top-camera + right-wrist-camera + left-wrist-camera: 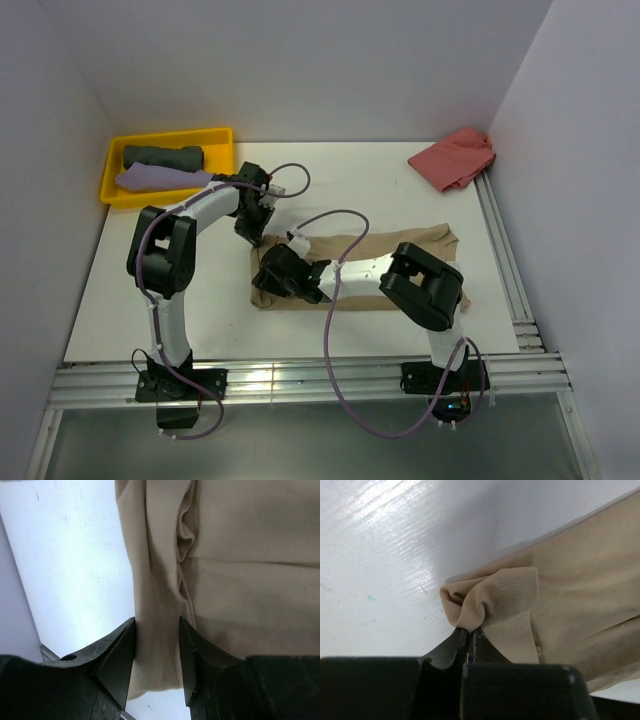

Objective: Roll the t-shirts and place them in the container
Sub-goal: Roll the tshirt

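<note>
White walls close in a white surface [370, 190] on three sides, with aluminium rails [300, 382] along its near edge. At the far left corner sits a yellow tray [108, 185]. It holds a dark grey-green t-shirt [163, 157], rolled up, with a lilac t-shirt [150, 178] just in front of it. A salmon-red t-shirt [455, 158] lies crumpled at the far right, against the wall.

The tan t-shirt [440, 240] lies folded into a long band across the middle of the surface, running from the centre toward the right side. Both arms work at its left end.

The left arm [175, 250] reaches to the far left corner of the band. In the left wrist view its jaws are pressed fully together on a bunched corner of the tan t-shirt [580, 595]. The stitched hem puckers up from between the dark fingers [452, 647], and the rest of the cloth lies flat on the surface to the right.

The right arm [425, 285] bends across the band to its near left end. In the right wrist view its jaws stand apart, one finger [117, 655] on each side of a narrow folded edge of the tan t-shirt [250, 580]. That edge runs between them without being pinched, and bare white surface shows to the left of it.
</note>
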You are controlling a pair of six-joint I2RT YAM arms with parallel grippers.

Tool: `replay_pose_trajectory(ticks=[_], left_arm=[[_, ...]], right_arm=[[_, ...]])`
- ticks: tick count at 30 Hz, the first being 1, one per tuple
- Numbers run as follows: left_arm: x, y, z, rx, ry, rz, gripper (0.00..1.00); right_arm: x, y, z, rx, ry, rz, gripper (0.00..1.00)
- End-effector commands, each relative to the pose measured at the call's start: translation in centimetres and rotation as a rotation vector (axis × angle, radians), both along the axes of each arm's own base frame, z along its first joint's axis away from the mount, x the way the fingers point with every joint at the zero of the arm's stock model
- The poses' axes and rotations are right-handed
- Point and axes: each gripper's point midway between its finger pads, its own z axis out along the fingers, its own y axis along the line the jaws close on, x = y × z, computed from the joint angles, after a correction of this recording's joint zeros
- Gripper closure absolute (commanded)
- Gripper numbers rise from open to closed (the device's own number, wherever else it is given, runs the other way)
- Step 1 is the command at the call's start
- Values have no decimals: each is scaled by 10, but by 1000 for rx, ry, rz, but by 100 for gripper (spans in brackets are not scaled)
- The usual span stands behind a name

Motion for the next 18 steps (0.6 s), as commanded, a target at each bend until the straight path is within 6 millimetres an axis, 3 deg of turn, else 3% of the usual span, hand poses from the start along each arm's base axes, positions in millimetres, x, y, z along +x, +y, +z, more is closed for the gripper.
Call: replay_pose_trajectory(ticks=[1, 7, 13, 17, 18], left_arm=[[15, -5, 12, 4, -59, -17, 100], [15, -8, 12, 5, -58, -23, 100], [13, -12, 11, 5, -55, -31, 100], [12, -13, 11, 6, -55, -33, 100], [12, -12, 11, 7, -55, -35, 100]], right_arm=[[0, -2, 37, -29, -68, -5, 53], [-13, -3, 46, -56, -85, 7, 55], [-19, -4, 41, -61, -73, 20, 59], [-21, -6, 35, -73, -63, 21, 64], [-21, -7, 33, -76, -61, 19, 70]])
